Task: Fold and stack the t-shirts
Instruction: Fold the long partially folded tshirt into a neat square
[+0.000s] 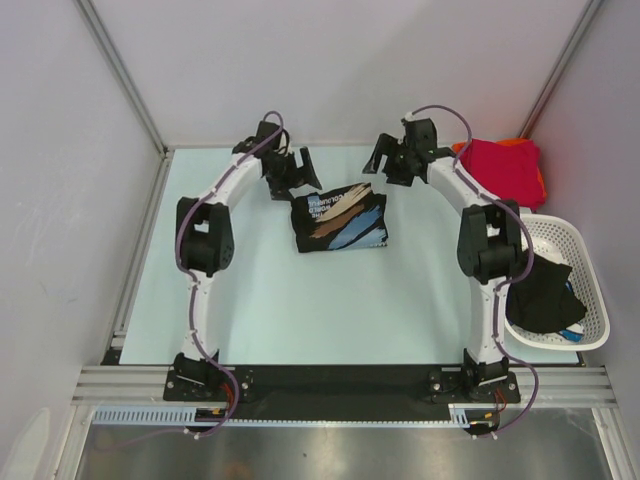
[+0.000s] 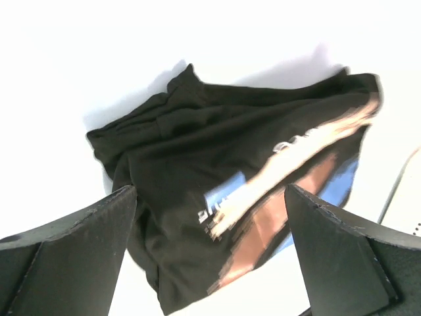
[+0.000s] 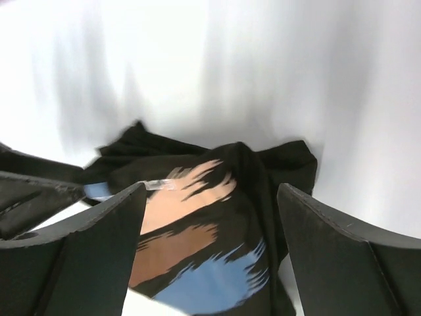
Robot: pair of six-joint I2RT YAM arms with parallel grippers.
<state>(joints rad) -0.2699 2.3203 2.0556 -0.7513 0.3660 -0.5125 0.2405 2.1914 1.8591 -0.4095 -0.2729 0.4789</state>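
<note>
Black printed t-shirt point(image 1: 340, 222) lies folded, somewhat rumpled, mid-table toward the far side. Left gripper point(image 1: 294, 176) and right gripper point(image 1: 390, 160) hover at its far corners, both released, holding nothing, probably placed for lifting it onto the red-and-orange stack point(image 1: 503, 165) far right.

printed black t-shirt point(image 1: 340, 222): soft matt cloth to us, the print slightly smoother
red t-shirt point(image 1: 500, 165): matt cloth, we judge
basket point(image 1: 596, 300): white plastic lattice, faintly glossy
desk point(image 1: 300, 310): we see a smooth, pale, matt top
jaws: matt black, finely grainy in our wrist views
front rail point(image 1: 340, 385): brushed metal, we think
</note>
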